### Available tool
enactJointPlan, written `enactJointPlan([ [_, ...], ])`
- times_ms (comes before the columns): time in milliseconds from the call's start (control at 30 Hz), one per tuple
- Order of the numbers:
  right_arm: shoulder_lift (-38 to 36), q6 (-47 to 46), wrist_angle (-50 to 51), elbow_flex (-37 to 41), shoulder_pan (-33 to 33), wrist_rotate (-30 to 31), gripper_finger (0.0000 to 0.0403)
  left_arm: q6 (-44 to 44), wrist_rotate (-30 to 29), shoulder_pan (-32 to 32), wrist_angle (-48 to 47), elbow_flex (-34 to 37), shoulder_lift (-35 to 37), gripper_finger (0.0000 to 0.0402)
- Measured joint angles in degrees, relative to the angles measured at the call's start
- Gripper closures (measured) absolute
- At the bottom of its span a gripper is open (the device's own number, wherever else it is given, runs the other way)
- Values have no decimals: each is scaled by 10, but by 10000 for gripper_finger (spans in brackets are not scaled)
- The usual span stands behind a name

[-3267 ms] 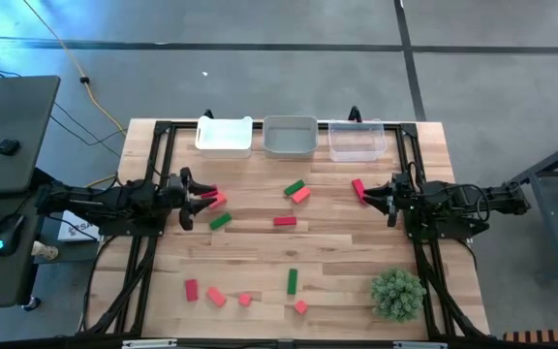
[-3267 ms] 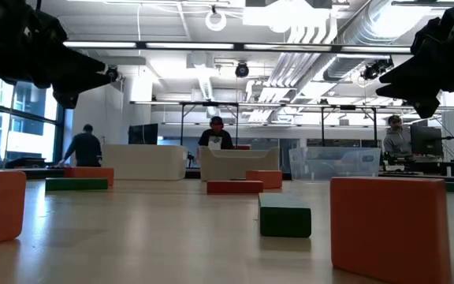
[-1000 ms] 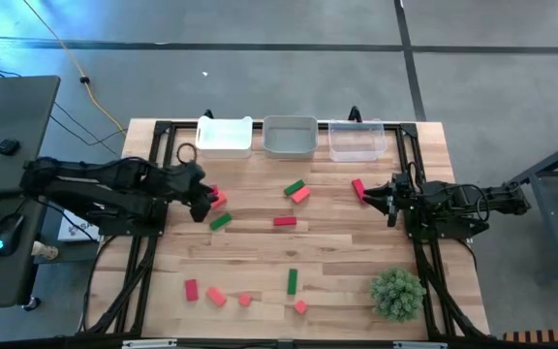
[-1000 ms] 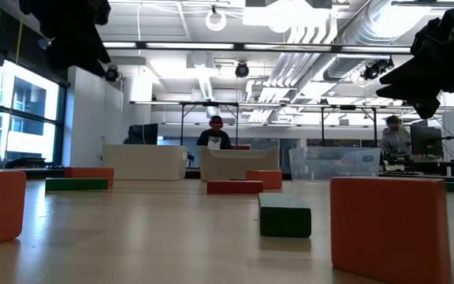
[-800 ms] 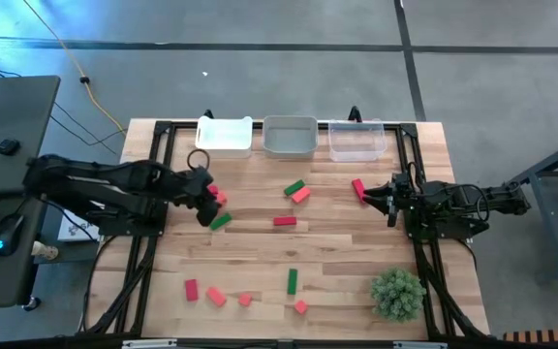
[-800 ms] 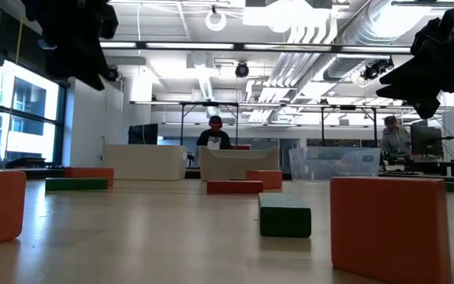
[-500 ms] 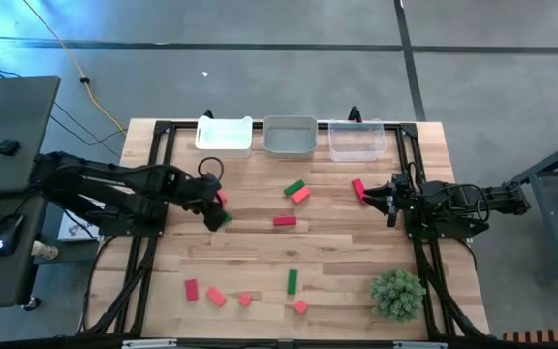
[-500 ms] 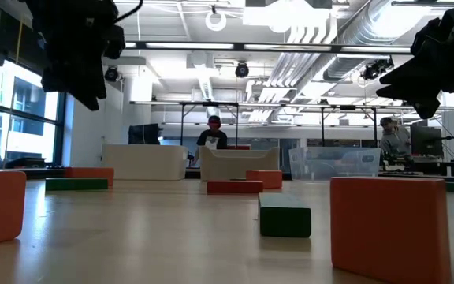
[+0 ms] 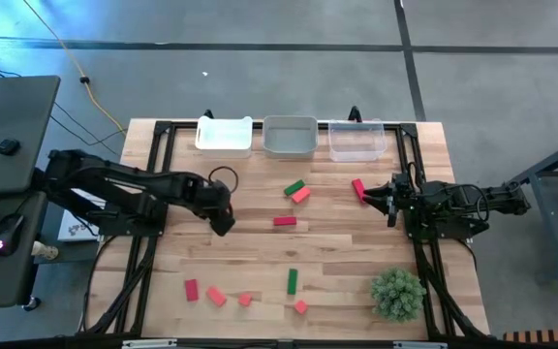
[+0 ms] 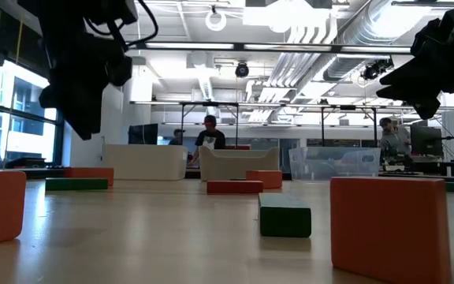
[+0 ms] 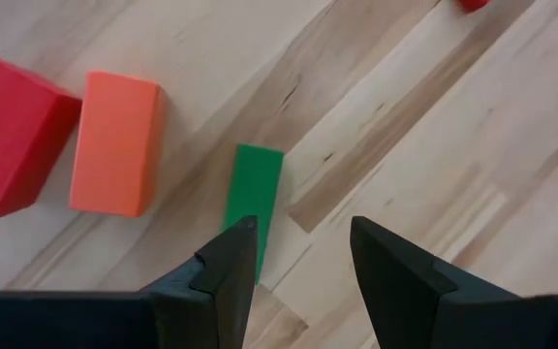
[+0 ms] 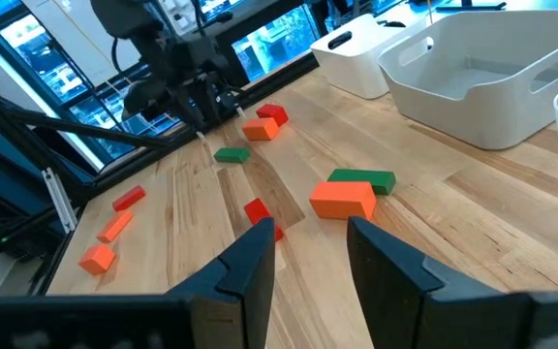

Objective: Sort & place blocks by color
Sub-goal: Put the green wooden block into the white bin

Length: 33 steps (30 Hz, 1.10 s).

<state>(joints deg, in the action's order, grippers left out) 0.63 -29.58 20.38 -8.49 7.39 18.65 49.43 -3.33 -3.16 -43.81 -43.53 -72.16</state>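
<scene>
Green bar point(image 11: 253, 201) lying flat on the wooden bench point(image 9: 337, 252), directly under the left tool point(image 11: 298, 254). Hovering with fingers point(image 11: 231, 262) parted, one tip overlapping the bar's near end in the wrist view, holding nothing; cannot tell whether touching. Sitting just beside the bar: salmon block point(image 11: 116, 142) and red block point(image 11: 13, 136), side by side and nearly touching each other. Reaching in over the bench's left-centre in the high view, left tool point(image 9: 223, 221) hiding those three blocks.

Waiting at the right edge, right tool point(image 9: 389, 201) with fingers point(image 12: 245, 262) apart, gripping nothing, close to a red bar point(image 9: 358, 188). Lying scattered mid-bench: green-and-salmon pair point(image 9: 297, 190), red bar point(image 9: 285, 221). Resting along the near edge: more red, salmon and green pieces point(image 9: 293, 281).
</scene>
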Motion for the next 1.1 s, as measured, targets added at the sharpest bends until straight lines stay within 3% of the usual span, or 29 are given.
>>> enactJointPlan([
  [1100,0,0,4,0,0,0,281,-27,-3,0,8,0,-145,245],
])
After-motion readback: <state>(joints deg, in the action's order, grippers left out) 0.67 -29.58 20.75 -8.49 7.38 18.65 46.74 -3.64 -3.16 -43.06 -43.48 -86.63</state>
